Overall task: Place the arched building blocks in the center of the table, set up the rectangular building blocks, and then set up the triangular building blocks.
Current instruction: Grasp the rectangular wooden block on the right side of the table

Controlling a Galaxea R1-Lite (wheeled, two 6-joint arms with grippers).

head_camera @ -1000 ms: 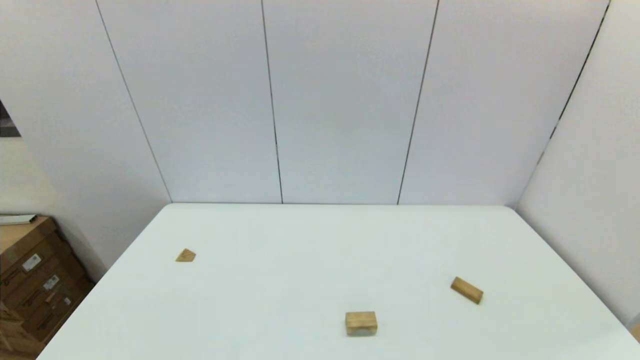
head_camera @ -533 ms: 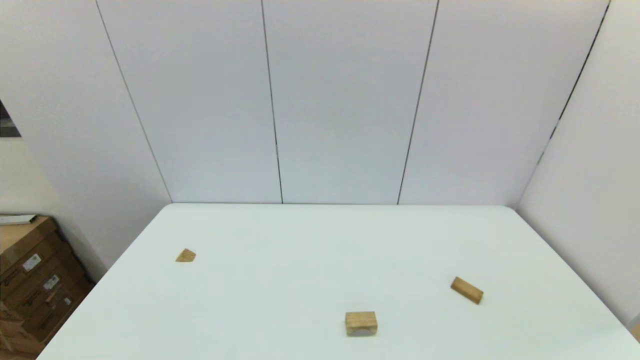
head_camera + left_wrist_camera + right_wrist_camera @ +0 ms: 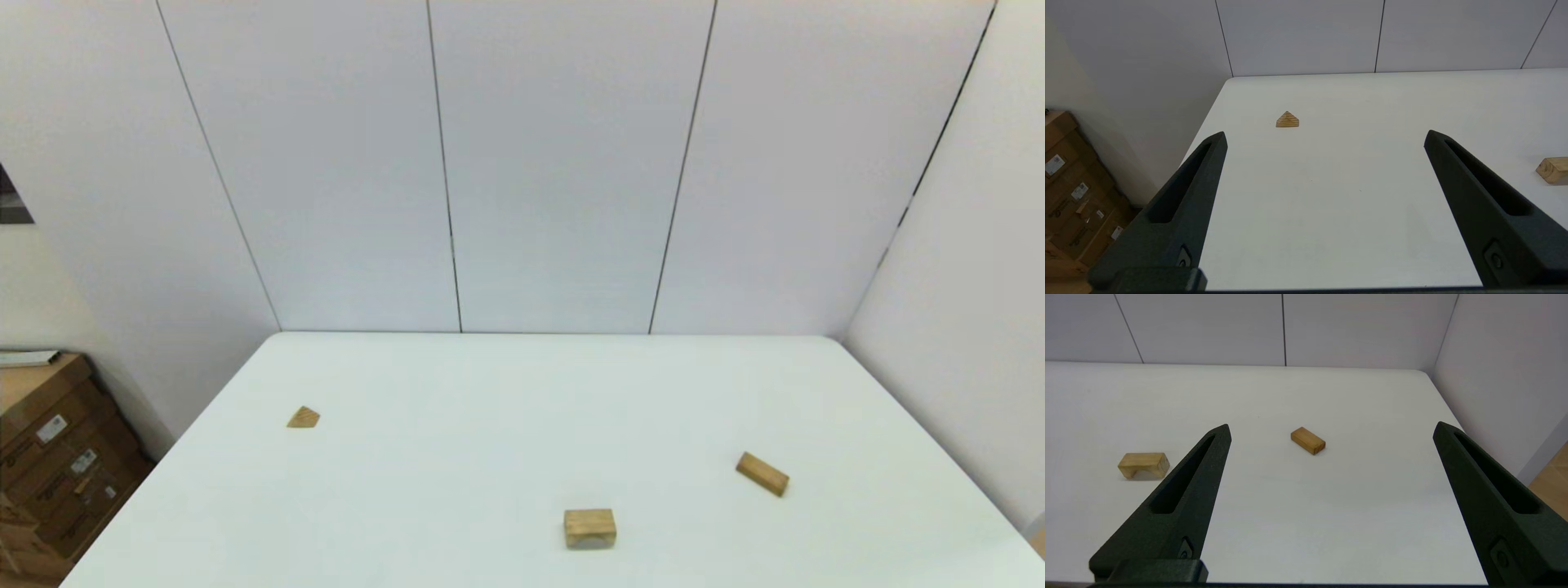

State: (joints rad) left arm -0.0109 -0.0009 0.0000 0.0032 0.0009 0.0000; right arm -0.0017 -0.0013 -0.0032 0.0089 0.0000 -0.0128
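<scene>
Three blocks are lying apart on the tabletop (image 3: 522,392): arched block (image 3: 589,527) at 6 o'clock, rectangular block (image 3: 762,474) at 4, triangular block (image 3: 303,417) at 9. Left tool (image 3: 1325,136) and right tool (image 3: 1331,428) are being held wide, empty. Risk being noted: arched block tipping if pinched off-centre.

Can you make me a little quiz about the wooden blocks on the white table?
1. True or false: the tan arched wooden block rests on its two legs.
2. Which block is on the robot's left side? A) slim tan wooden cuboid B) small tan wooden triangular prism
3. Fill in: the left gripper and right gripper are both ____.

Key: 1 true; 2 B; 3 open. Nothing is stacked on the white table.
</scene>
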